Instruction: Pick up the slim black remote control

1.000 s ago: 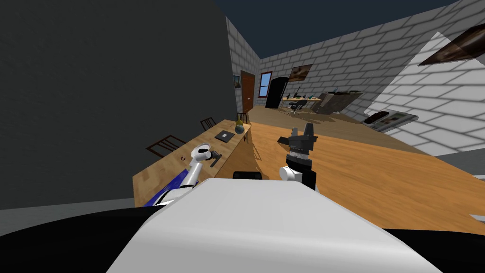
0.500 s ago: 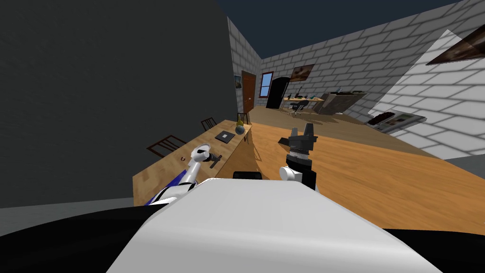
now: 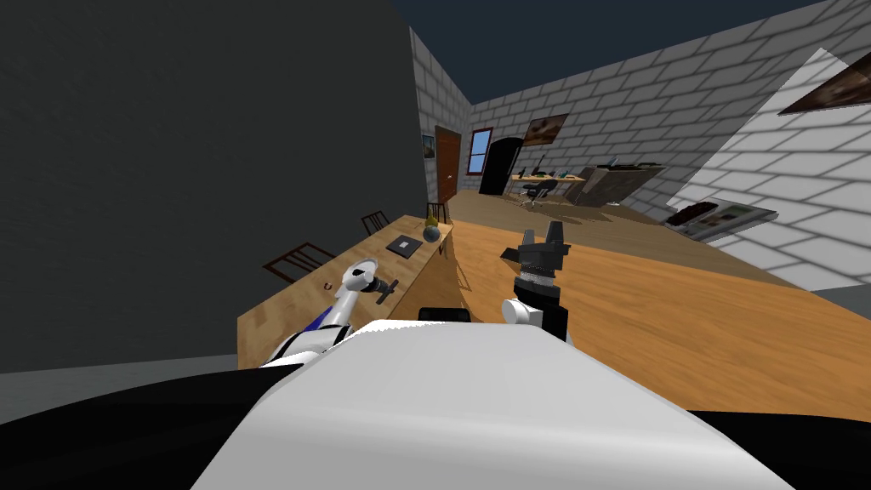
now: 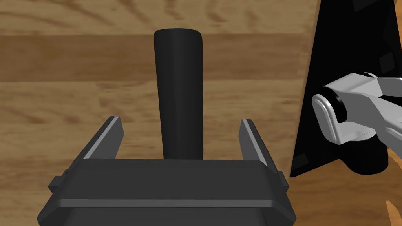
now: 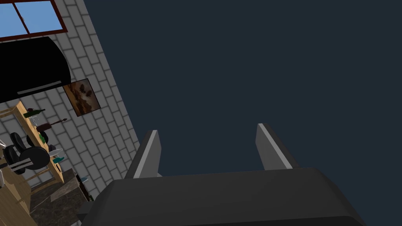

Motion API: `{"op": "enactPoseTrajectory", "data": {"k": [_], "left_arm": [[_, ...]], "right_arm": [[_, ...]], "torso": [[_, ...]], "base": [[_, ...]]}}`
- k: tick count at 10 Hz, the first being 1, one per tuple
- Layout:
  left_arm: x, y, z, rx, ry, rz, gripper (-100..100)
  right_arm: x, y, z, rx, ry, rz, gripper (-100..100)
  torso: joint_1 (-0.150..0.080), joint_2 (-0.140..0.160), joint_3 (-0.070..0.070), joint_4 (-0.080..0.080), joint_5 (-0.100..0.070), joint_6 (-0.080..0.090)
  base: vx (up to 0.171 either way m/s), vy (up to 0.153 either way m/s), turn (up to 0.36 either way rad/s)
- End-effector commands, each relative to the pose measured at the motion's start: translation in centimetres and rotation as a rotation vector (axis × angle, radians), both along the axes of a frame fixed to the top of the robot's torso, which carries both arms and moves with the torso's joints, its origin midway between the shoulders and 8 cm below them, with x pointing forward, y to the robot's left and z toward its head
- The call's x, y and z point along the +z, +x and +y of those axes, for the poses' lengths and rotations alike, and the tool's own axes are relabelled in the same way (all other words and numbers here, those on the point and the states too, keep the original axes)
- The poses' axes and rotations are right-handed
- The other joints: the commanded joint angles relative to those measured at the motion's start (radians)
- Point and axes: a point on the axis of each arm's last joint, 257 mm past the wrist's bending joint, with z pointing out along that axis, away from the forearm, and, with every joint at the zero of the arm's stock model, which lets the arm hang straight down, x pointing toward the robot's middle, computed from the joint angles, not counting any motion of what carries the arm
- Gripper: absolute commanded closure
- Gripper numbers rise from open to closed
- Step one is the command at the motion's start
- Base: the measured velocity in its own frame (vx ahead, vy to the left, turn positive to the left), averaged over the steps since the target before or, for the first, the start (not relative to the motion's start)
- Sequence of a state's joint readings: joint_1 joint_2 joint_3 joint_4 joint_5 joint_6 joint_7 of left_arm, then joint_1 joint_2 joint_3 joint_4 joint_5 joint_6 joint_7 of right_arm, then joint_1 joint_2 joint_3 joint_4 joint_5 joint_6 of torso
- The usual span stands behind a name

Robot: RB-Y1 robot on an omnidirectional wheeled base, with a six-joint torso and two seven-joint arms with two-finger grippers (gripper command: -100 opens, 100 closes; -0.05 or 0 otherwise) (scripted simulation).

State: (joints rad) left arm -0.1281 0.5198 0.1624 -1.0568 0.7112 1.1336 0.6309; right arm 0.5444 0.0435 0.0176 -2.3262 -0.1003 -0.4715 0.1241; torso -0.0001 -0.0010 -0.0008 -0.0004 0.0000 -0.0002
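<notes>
Now the left end effector (image 4: pixel 179 119), fingers apart astride the black remote (image 4: pixel 179 90), has shifted slightly.

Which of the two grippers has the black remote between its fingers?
The left gripper: its open fingers straddle the slim black remote on the wooden table, not touching it. The right gripper, also open, holds nothing.
</notes>
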Motion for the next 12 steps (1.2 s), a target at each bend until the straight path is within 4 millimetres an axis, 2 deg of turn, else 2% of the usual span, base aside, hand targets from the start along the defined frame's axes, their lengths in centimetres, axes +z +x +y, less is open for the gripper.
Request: {"op": "enactPoseTrajectory", "data": {"k": [1, 2, 3, 4, 5, 7, 8, 9, 12], "left_arm": [[-0.2, -0.6, 0.2, 0.013, -0.015, 0.028, -100], [-0.2, -1.3, 0.5, 0.028, -0.029, 0.056, -100], [-0.1, -0.8, 0.4, 0.019, -0.019, 0.037, -100], [-0.1, -0.9, 0.4, 0.021, -0.022, 0.042, 0], [-1.3, -1.3, -0.2, 0.021, -0.022, 0.042, -100], [-2.5, -1.8, -0.8, 0.020, -0.021, 0.042, -100], [-2.0, -1.8, -0.4, 0.021, -0.023, 0.043, -100], [-2.1, -1.8, -0.4, 0.020, -0.022, 0.042, 100], [-2.1, -1.8, -0.4, 0.021, -0.022, 0.041, 100]], "right_arm": [[0.0, 0.0, 0.0, 0.000, 0.000, 0.000, 0], [0.0, 0.0, 0.0, 0.000, 0.000, 0.000, 0], [0.0, 0.0, 0.0, 0.000, 0.000, 0.000, 0], [0.0, 0.0, 0.0, 0.000, 0.000, 0.000, 0], [0.0, 0.0, 0.0, 0.000, 0.000, 0.000, 0], [0.0, 0.0, 0.0, 0.000, 0.000, 0.000, 0], [0.0, 0.0, 0.0, 0.000, 0.000, 0.000, 0], [0.0, 0.0, 0.0, 0.000, 0.000, 0.000, 0], [0.0, 0.0, 0.0, 0.000, 0.000, 0.000, 0]], "torso": [[0.000, 0.000, 0.000, 0.000, 0.000, 0.000], [0.000, 0.000, 0.000, 0.000, 0.000, 0.000], [0.000, 0.000, 0.000, 0.000, 0.000, 0.000], [0.000, 0.001, 0.000, 0.000, 0.000, 0.000], [0.000, 0.001, 0.001, 0.000, 0.000, 0.000], [0.001, -0.001, 0.000, 0.000, 0.000, 0.000], [0.001, -0.001, -0.001, 0.000, 0.000, 0.000], [0.001, 0.000, 0.000, 0.000, 0.000, 0.000], [0.001, 0.001, 0.000, 0.000, 0.000, 0.000]], "base": [[0.018, 0.000, 0.010], [0.028, 0.006, 0.017], [0.014, 0.003, 0.004], [0.000, 0.000, 0.000], [0.023, 0.014, 0.002], [0.043, 0.020, 0.001], [0.020, 0.011, 0.000], [0.000, 0.000, 0.000], [0.000, 0.000, 0.000]]}}
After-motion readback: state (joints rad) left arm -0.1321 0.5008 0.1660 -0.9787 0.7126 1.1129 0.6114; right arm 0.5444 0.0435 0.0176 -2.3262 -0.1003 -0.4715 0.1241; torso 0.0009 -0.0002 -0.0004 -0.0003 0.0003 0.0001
